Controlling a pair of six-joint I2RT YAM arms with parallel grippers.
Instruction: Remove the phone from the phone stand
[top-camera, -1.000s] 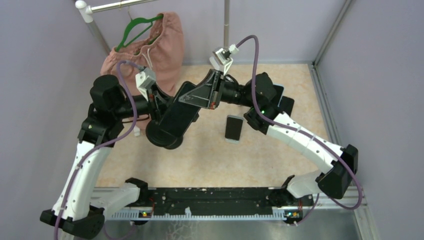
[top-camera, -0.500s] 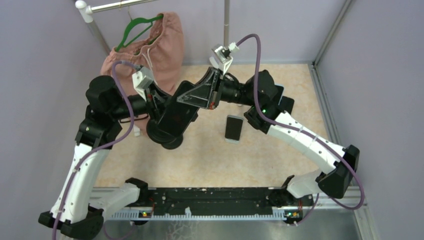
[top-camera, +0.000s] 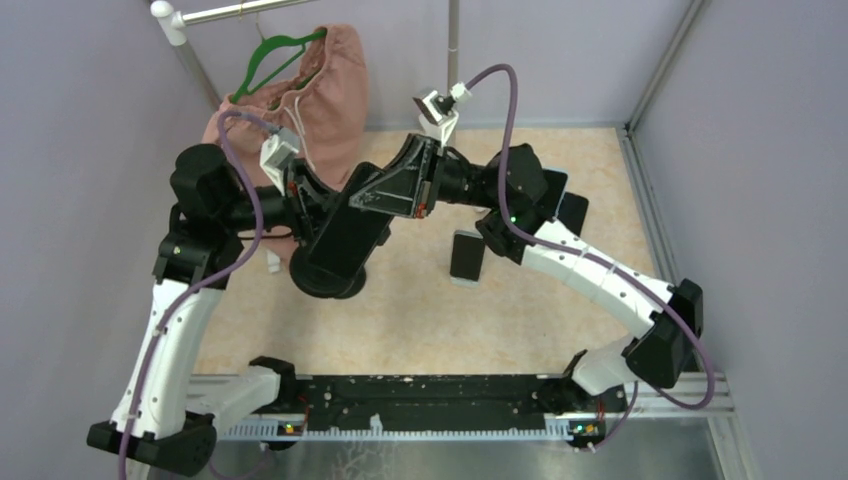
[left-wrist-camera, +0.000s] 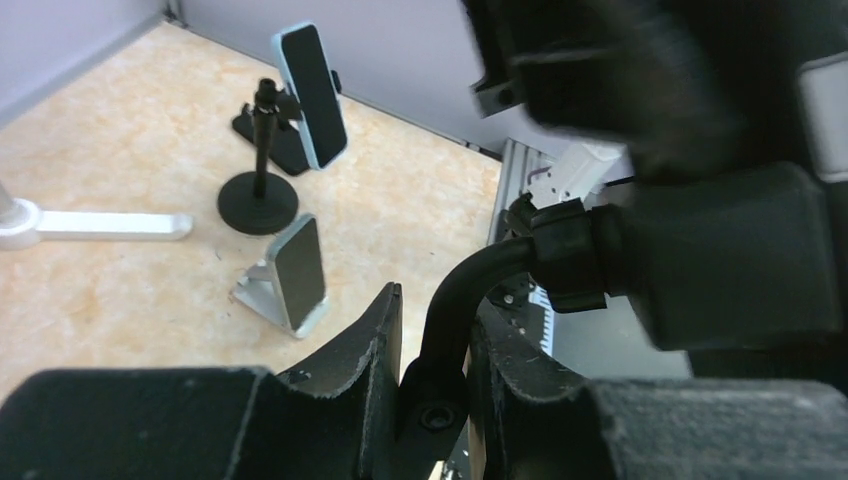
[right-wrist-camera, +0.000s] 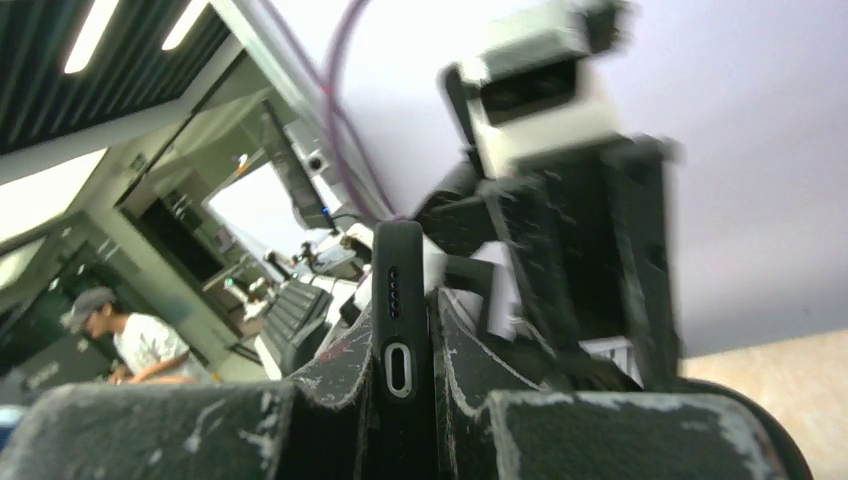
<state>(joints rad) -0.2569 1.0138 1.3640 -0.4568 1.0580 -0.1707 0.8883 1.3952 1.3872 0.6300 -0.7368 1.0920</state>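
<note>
Left pincer (left-wrist-camera: 435, 322): nearly closed, clamped on the curved black neck of the phone stand (left-wrist-camera: 470, 280). It looks like the bracing grip. The round base (top-camera: 322, 282) sits low in the top view; whether it touches the tabletop (top-camera: 420, 310) can't be told from here.

Phone (top-camera: 345, 235): big black slab, screen up, between the 2 arms and lying over the stand. Its long axis runs from lower left, near the base, to upper right.

Right pincer (right-wrist-camera: 400, 338): fully closed on the phone's upper-right short end, with the charging port facing its wrist camera. It grips the thin edge, 1 finger on each face.

Key relation: the right pincer is already on the phone and the left is on the stand. Judgement: the phone has to come away up and to the right, along its long axis toward the right arm, while the left holds the stand back. Phone likely not yet free of the cradle, but the join is hidden.

Further right, untouched: 3 other phones, 1 on a silver stand (left-wrist-camera: 298, 272), 1 on a black pole stand (left-wrist-camera: 312, 95), 1 black one beside the pole stand.
</note>
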